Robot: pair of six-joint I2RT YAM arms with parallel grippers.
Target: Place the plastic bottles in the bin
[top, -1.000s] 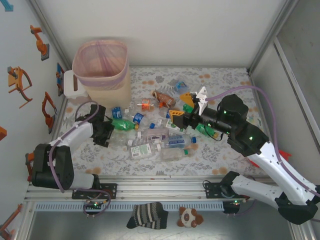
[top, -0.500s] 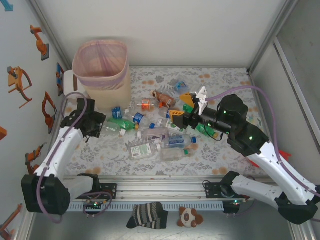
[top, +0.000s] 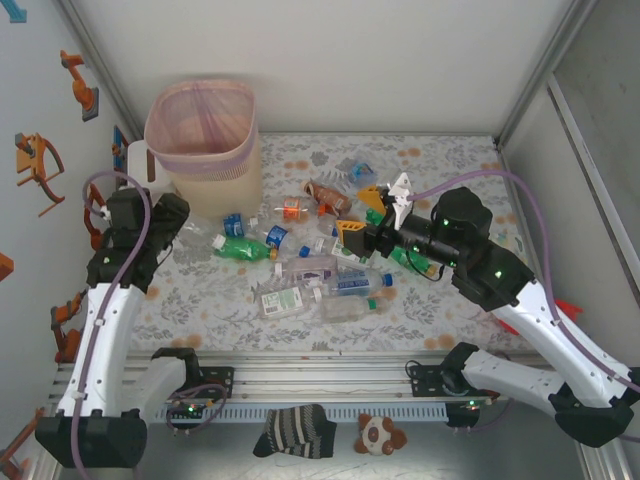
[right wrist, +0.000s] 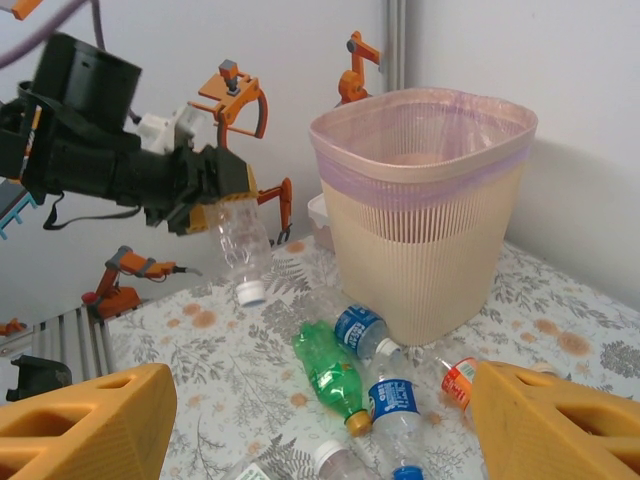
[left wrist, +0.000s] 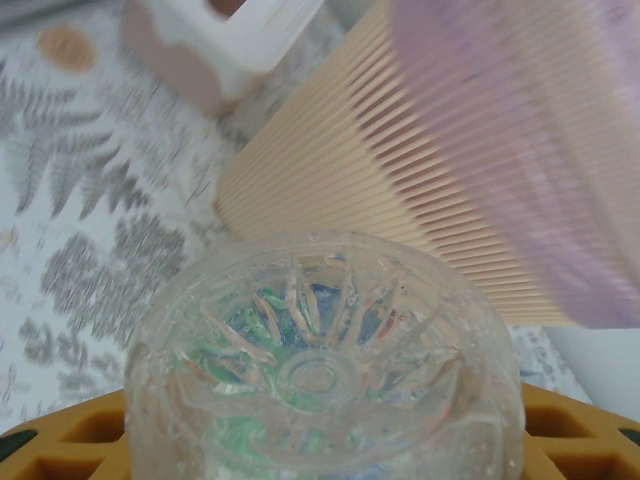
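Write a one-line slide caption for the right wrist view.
Left gripper holds a clear bottle, cap down, beside the pink-lined bin; other bottles lie on the table.

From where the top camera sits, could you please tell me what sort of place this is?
Most likely a robot test cell in a lab: white panels in an aluminium frame enclose a cloth-covered table, two arms are bolted to a rail, and crushed plastic bottles lie staged beside a bin.
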